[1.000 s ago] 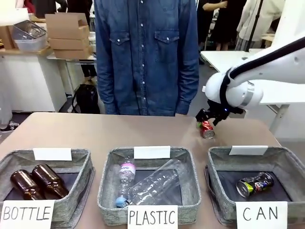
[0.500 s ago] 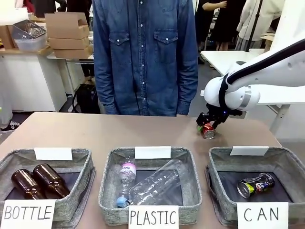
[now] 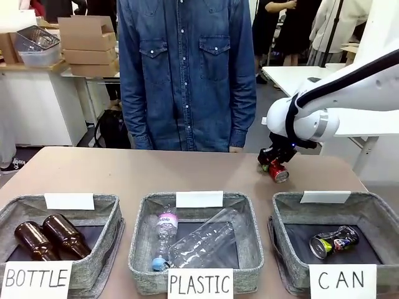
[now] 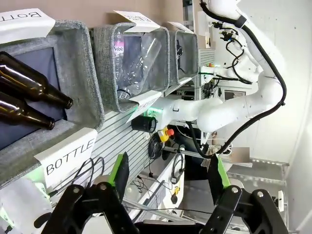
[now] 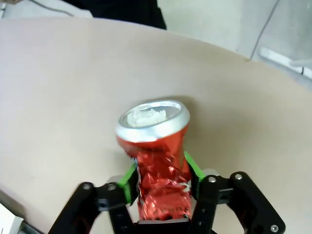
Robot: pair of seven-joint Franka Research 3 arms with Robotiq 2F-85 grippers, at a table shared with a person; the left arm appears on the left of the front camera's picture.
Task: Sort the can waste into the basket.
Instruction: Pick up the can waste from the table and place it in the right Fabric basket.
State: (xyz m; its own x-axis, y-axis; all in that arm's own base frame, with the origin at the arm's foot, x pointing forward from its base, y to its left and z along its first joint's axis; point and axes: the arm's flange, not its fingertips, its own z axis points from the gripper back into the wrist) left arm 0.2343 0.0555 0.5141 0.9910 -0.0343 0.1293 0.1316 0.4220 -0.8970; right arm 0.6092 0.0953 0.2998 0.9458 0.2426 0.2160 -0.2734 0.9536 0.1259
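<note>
Your right gripper (image 5: 160, 181) clamps the crumpled red can (image 5: 157, 161), while your left gripper (image 4: 168, 176) hangs wide, holding nothing.

Crumpled glossy metal red can (image 5: 158, 165); rough grey woven-fabric basket (image 3: 374, 215); matt table (image 3: 156, 174).

The right arm is reaching in from the right side, bent down over the far part of the table. Its right gripper (image 3: 275, 164) is squeezing the red can (image 5: 157, 163) between its green fingers (image 5: 128, 178). The left gripper (image 4: 168, 178) is hanging with its fingers spread wide, holding nothing.
</note>
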